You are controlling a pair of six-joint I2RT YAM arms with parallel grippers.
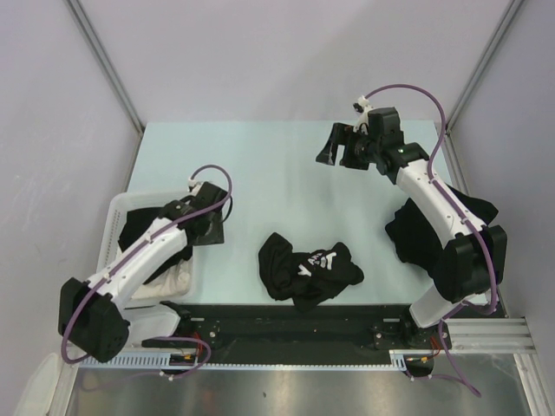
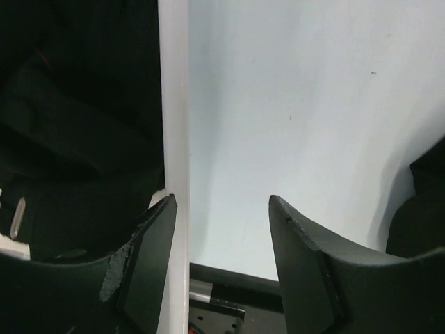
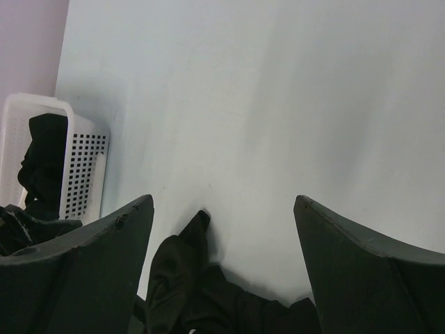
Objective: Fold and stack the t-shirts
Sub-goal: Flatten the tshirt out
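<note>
Bright, even light from above; soft shadows beside the crumpled t-shirt point(image 1: 308, 270), its black fabric losing detail.

White lattice basket point(image 1: 111, 225): directly beneath the left jaws. In the left wrist view its rim point(image 2: 174, 104) runs straight ahead along the inner edge of the left-hand finger. From the right jaws it stands well apart, far to the left point(image 3: 85, 174).

White cloth point(image 1: 171, 282): inside the basket, behind the left jaws.

Pale blue table point(image 1: 269, 173): bare surface lies between and ahead of both sets of jaws.

Black base rail point(image 1: 295, 331): along the table's near edge, behind both jaws.
</note>
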